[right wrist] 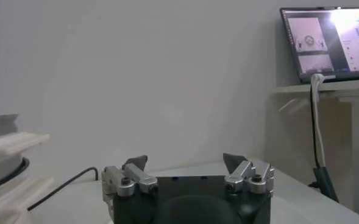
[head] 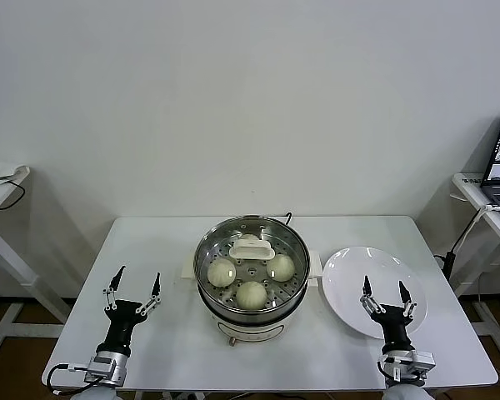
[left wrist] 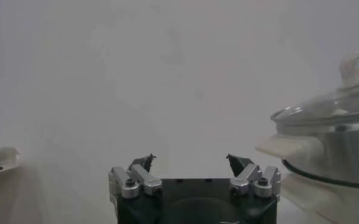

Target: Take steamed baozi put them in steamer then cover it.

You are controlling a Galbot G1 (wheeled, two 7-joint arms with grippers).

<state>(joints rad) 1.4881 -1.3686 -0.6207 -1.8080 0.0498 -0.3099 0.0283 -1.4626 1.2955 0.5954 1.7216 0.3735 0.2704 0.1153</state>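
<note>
- The steamer (head: 251, 275) stood at the middle of the white surface (head: 150, 250), with the cover (head: 252, 248) already seated on it; the left wrist view showed the glass lid's rim resting on the pot.
- Through the glass, three steamed baozi (head: 251, 294) were clearly visible on the perforated tray; a fourth may have sat under the cover's handle, but I could not tell.
- One white plate (head: 375, 289) lay just beside the steamer on the robot's right, with nothing on it.
- The left end effector (head: 134, 291) hovered near the surface's front left, fingers apart and holding nothing.
- The right end effector (head: 387, 296) hovered over the plate's near edge, fingers likewise apart and empty.
- By my judgement the task looked essentially finished.
- Risks: an arm swinging inward could nudge the steamer's side handle and shift the cover; the right end effector dropping could tip or scrape the plate.
- Counts: one steamer, one cover, one plate, three buns seen for certain, two end effectors.
</note>
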